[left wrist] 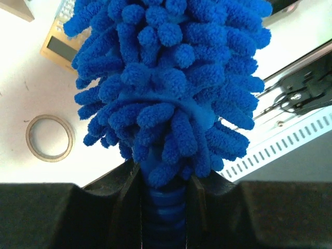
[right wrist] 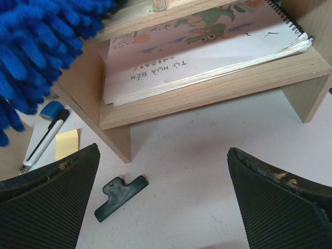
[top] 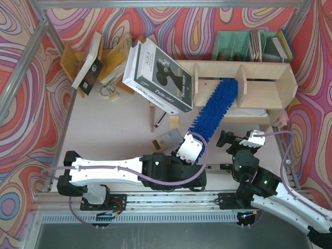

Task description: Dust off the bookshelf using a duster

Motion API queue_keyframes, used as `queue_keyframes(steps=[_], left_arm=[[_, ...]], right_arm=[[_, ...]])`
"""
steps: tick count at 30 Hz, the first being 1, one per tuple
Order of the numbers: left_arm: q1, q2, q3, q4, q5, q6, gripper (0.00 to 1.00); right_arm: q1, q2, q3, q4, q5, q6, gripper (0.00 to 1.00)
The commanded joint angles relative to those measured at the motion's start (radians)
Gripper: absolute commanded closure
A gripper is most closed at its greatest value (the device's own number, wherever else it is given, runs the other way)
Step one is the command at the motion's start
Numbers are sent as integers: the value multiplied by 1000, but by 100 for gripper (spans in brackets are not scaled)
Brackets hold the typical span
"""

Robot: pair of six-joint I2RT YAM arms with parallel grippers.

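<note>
Low, left arm (top: 119,174) stretched rightward, left fingers (left wrist: 111,218) clamping duster (top: 215,106) (right fingers (right wrist: 46,202) agape).

Walls (top: 21,104): swirled pattern, red, pink, orange, blue, on three sides.
Frame (top: 166,3): bare metal bars, top and corners.
Counter (top: 114,127): white, matt.
Light: even, soft shadows.

The duster (top: 215,106) slants diagonally up into the bookshelf (top: 264,69).
</note>
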Motion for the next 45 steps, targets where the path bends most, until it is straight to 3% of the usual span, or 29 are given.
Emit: queue_keyframes(steps=[1, 8, 22, 35, 45], left_arm=[[8, -25, 106, 34, -84, 80, 100], [10, 5, 215, -6, -115, 109, 100], [29, -35, -7, 27, -64, -30, 100], [34, -44, 114, 3, -173, 39, 100], [36, -45, 15, 31, -118, -12, 100]], right_arm=[[0, -6, 24, -5, 27, 12, 1], [1, -1, 24, 1, 27, 8, 1], [1, 10, 23, 8, 25, 4, 1], [1, -8, 22, 4, 26, 6, 1], [1, 5, 24, 5, 24, 7, 1]])
